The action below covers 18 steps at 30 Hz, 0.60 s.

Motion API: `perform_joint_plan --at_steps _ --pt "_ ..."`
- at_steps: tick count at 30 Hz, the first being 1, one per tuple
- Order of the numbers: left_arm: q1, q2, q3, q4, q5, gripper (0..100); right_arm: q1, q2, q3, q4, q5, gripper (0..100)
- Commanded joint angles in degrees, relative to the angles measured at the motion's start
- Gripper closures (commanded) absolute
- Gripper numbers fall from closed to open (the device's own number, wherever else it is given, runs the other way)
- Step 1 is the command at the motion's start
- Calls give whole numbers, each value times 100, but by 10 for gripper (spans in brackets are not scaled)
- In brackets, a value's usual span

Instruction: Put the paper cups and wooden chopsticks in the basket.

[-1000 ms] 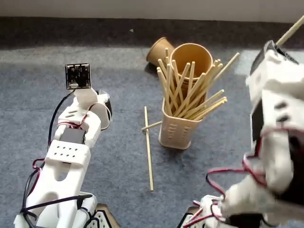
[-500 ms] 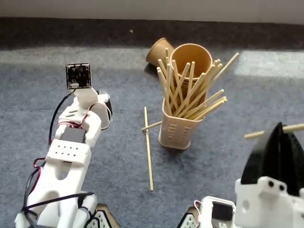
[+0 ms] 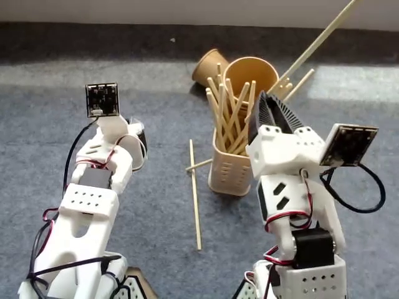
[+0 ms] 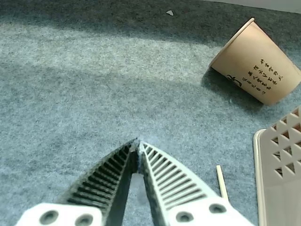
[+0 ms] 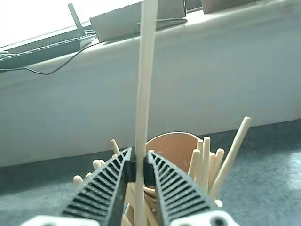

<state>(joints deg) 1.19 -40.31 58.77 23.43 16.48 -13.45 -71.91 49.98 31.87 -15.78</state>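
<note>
Over the basket point(image 3: 229, 171), the right hand point(image 5: 138, 159) is pinched on a single wooden chopstick point(image 5: 145, 70), which slants up and away from it. The basket stands upright on the grey worktop point(image 3: 156, 106), packed with other chopsticks point(image 3: 240, 124) and a stack of paper cups point(image 3: 251, 73). Another cup point(image 4: 256, 63) lies tipped on its side just behind it. Two loose chopsticks point(image 3: 195, 193) lie crossed on the worktop beside the basket. The left hand point(image 4: 138, 143) sits low over the worktop, its tips together, holding nothing.
</note>
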Motion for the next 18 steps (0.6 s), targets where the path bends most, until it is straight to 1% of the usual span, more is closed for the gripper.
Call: perform_joint_plan --at_steps 1,3,4,5,6,8,13,15,18 --pt "101 -48 -31 -70 18 990 -40 -48 251 -198 9 994" --pt "101 -48 -22 -70 18 990 -4 -75 602 -426 35 994" --pt "101 -48 -22 -70 18 990 22 -84 787 -629 176 994" --pt "101 -48 -22 -70 18 990 22 -84 963 -866 360 994" --pt "101 -48 -22 -70 18 990 13 -84 1525 -1727 888 994" --pt "101 -48 -22 -70 18 990 13 -84 1754 -2062 1143 994" --pt "101 -48 -22 -70 18 990 13 -84 1824 -2141 1697 978" --pt "101 -48 -22 -70 18 990 13 -84 1824 -2132 1714 923" --pt "92 -48 -22 -70 18 990 31 -84 1824 -1903 1424 827"
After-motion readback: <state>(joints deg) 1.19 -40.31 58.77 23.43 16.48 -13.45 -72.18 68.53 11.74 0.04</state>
